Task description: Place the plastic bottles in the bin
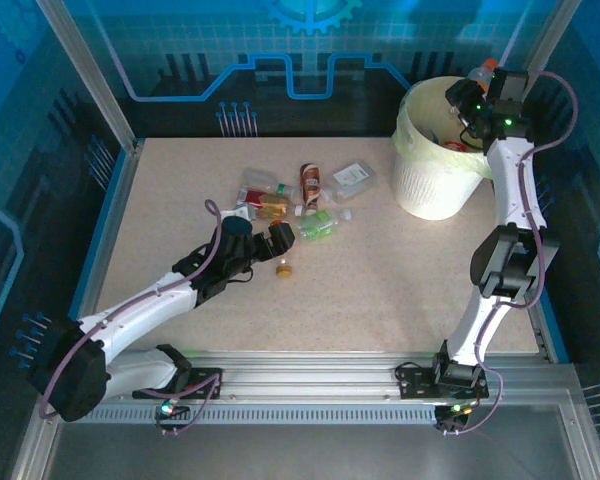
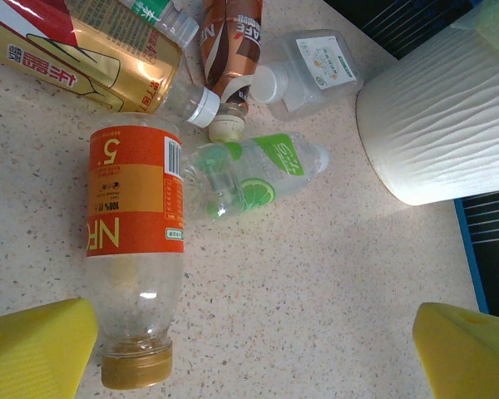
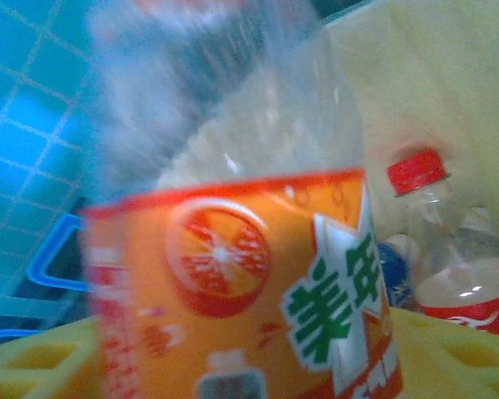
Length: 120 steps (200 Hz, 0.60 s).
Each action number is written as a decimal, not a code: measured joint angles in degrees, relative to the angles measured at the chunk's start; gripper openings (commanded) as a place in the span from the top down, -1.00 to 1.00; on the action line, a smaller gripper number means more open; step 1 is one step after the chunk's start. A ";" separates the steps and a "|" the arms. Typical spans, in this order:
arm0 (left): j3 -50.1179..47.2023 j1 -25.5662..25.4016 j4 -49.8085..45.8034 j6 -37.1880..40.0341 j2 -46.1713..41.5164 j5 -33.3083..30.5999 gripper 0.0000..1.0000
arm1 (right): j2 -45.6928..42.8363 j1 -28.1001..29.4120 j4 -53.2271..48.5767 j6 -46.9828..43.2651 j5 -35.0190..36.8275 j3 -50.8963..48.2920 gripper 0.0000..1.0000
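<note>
Over the bin (image 1: 430, 185), a white bucket with a pale yellow liner, my right gripper (image 1: 483, 92) has an orange-labelled bottle (image 3: 241, 283) between its yellow fingers (image 3: 457, 349). The bottle is blurred, and whether the grip still holds is unclear. More bottles, one red-capped (image 3: 417, 170), lie inside the bin. My left gripper (image 2: 258, 349) is open low over the table. An orange-labelled bottle (image 2: 135, 241) with a gold cap lies by its left finger (image 2: 33, 349). Beyond it are a green-labelled bottle (image 2: 254, 174), a brown one (image 2: 231, 50) and a clear flask (image 2: 312, 66).
The remaining bottles cluster at the table's middle back (image 1: 300, 200), left of the bin. Glass walls with metal posts (image 1: 90, 80) close the back and sides. A blue rim (image 1: 545, 310) runs along the table's right edge.
</note>
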 measured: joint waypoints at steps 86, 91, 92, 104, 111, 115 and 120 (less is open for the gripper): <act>-0.02 0.00 0.00 -0.24 0.00 0.00 -0.98 | -0.13 -0.04 -1.16 0.35 5.18 -0.52 -0.77; -0.02 0.00 0.00 -0.26 0.00 0.00 -0.98 | -0.17 -0.04 -1.16 0.35 5.16 -0.52 -0.78; -0.02 0.00 -0.02 -0.26 0.00 0.00 -0.98 | -0.20 -0.04 -1.16 0.35 5.16 -0.52 -0.78; -0.02 0.00 -0.15 -0.39 0.11 -0.07 -0.98 | -0.39 -0.04 -1.18 0.35 5.14 -0.52 -0.78; -0.02 0.00 -0.52 -0.42 0.35 -0.20 -0.98 | -0.57 -0.04 -1.16 0.33 5.11 -0.55 -0.79; -0.02 0.00 -0.83 -0.42 0.57 -0.24 -0.98 | -0.74 -0.04 -1.18 0.33 5.11 -0.57 -0.79; 0.00 0.00 -1.22 -0.42 0.92 -0.26 -0.98 | -0.90 -0.04 -1.18 0.31 5.07 -0.63 -0.79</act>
